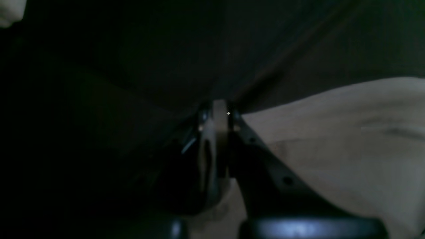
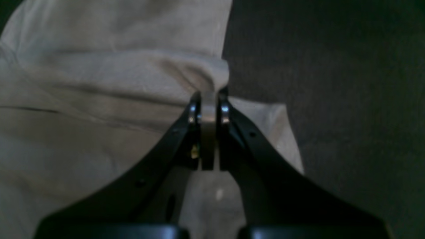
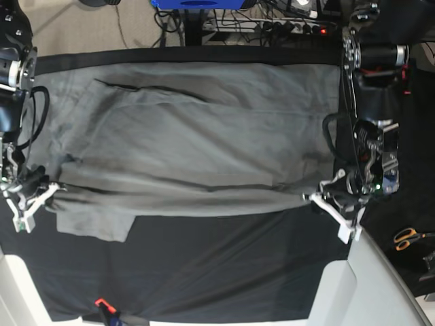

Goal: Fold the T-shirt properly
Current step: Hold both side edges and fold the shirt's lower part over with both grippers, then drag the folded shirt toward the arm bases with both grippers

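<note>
The grey T-shirt [image 3: 197, 136] lies spread across the black table cloth [image 3: 224, 265], with its near edge stretched taut between both grippers. My left gripper [image 3: 319, 198] is shut on the shirt's edge at the base view's right. In the left wrist view the gripper [image 1: 220, 113] pinches a strip of cloth, and the shirt [image 1: 338, 139] shows pale at the right. My right gripper [image 3: 53, 190] is shut on the shirt's edge at the base view's left. In the right wrist view the gripper [image 2: 209, 99] pinches a bunched fold of the shirt [image 2: 99, 83]. A sleeve [image 3: 92, 223] hangs flat below the taut edge.
Orange-handled scissors [image 3: 408, 238] lie off the table's right side. An orange clip [image 3: 100, 303] holds the black cloth at the front edge. A blue object [image 3: 197, 3] and cables sit beyond the far edge.
</note>
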Controlling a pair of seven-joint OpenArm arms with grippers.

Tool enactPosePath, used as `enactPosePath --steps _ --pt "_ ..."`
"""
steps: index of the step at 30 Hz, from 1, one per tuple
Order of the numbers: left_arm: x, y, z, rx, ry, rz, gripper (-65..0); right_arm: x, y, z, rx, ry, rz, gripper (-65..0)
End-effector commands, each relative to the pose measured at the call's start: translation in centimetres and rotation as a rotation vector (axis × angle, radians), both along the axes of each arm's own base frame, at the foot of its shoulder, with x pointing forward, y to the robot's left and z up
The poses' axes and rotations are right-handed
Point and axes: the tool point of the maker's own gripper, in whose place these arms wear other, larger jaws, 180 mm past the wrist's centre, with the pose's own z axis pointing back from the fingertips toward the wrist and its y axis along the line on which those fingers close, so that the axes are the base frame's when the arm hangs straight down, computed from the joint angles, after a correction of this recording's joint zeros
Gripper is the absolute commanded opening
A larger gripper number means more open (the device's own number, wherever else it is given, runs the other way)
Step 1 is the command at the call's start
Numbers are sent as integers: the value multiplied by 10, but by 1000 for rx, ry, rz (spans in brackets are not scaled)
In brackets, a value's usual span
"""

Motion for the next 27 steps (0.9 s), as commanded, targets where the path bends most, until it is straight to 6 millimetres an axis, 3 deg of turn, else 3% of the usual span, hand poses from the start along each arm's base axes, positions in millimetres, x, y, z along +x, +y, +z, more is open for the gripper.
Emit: enactPosePath --steps 1,10,15,19,23,27 --pt "10 5 17 9 -46 -2 -650 14 -11 20 -22 -51 -7 -650" --pt "-22 3 5 46 20 -42 -650 -1 -15 29 -93 -7 22 -650" --pt "-32 0 6 67 28 -65 -650 -11 -23 23 -106 28 14 -650" --pt "-42 7 1 82 55 -67 -650 -26 -43 20 -77 59 -72 -650" --pt "-48 8 -1 93 65 -74 -650 -39 -45 11 -78 93 -78 -650" --pt "-54 9 -5 94 77 -73 -650 -50 -45 17 -115 103 -60 -650"
